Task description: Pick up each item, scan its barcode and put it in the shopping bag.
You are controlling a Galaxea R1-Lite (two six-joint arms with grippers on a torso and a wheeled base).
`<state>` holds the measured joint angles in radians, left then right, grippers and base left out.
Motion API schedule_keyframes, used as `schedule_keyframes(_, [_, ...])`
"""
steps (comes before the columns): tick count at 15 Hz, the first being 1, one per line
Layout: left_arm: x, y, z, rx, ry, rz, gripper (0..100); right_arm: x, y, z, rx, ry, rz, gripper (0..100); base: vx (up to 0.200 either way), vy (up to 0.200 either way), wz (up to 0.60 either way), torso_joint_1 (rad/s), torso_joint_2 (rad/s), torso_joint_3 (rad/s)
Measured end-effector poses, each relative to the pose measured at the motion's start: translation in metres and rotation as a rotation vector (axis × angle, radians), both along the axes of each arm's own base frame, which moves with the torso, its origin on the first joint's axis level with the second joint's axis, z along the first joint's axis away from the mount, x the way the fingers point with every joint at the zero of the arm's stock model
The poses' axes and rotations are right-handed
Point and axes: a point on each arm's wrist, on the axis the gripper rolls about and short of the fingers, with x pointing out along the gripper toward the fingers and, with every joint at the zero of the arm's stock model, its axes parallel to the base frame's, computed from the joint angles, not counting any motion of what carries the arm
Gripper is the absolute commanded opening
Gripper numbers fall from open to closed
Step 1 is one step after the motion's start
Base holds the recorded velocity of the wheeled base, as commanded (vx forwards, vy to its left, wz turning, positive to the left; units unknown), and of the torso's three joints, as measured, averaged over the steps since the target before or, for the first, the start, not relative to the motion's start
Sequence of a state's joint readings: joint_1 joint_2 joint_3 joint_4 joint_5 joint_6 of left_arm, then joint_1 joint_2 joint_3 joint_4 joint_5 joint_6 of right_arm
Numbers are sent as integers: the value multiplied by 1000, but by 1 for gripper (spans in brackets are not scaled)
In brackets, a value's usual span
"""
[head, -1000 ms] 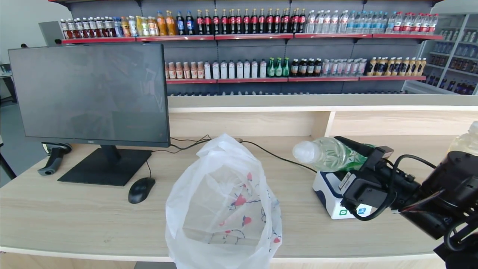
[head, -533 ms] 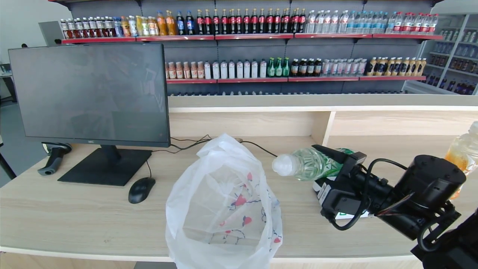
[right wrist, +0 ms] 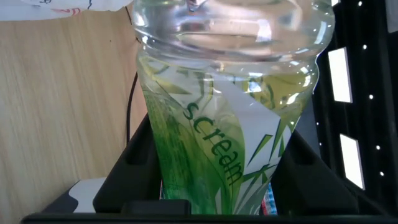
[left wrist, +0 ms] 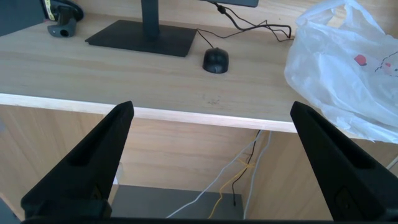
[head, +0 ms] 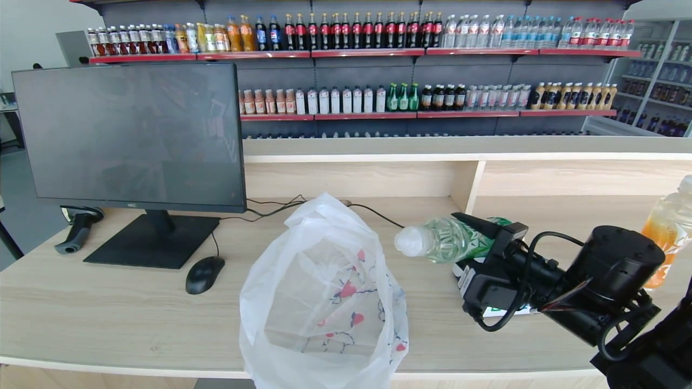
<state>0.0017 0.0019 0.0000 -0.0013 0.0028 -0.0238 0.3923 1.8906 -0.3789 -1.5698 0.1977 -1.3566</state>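
Observation:
My right gripper (head: pixel 478 233) is shut on a clear bottle with a green leaf label (head: pixel 443 239), held on its side above the counter, white cap pointing toward the shopping bag (head: pixel 323 302). The bottle (right wrist: pixel 227 118) sits between the black fingers (right wrist: pixel 134 165) in the right wrist view. The white plastic bag with red prints stands open at the counter's front middle. A white and blue scanner box (head: pixel 500 309) sits under the right gripper, mostly hidden. An orange drink bottle (head: pixel 667 227) stands at the far right. My left gripper (left wrist: pixel 208 158) is held open in front of the counter's front edge.
A dark monitor (head: pixel 130 135) on its stand occupies the left, with a black mouse (head: pixel 204 273) in front and a handheld scanner (head: pixel 78 229) at the far left. Cables (head: pixel 378 216) run across the back of the counter (head: pixel 108 319). Drink shelves line the rear wall.
My right gripper has carried the bottle leftward and slightly down, toward the bag. In the last half second it barely moved. The orange bottle is now more exposed.

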Motion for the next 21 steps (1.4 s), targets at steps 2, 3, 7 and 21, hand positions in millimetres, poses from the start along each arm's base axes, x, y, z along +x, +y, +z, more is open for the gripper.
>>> schedule_keyframes(2, [0, 0, 0, 0, 0, 0, 100, 1, 0, -3, -4, 9, -1, 0, 0, 0, 0, 0, 0, 0])
schedule_keyframes(3, [0, 0, 0, 1, 0, 0, 100, 2, 0, -4, -5, 13, -2, 0, 0, 0, 0, 0, 0, 0])
schedule_keyframes(7, [0, 0, 0, 1, 0, 0, 100, 2, 1, -6, -8, 18, 2, 0, 0, 0, 0, 0, 0, 0])
schedule_keyframes(21, [0, 0, 0, 3, 0, -1, 100, 0, 1, -6, -11, 23, 10, 0, 0, 0, 0, 0, 0, 0])
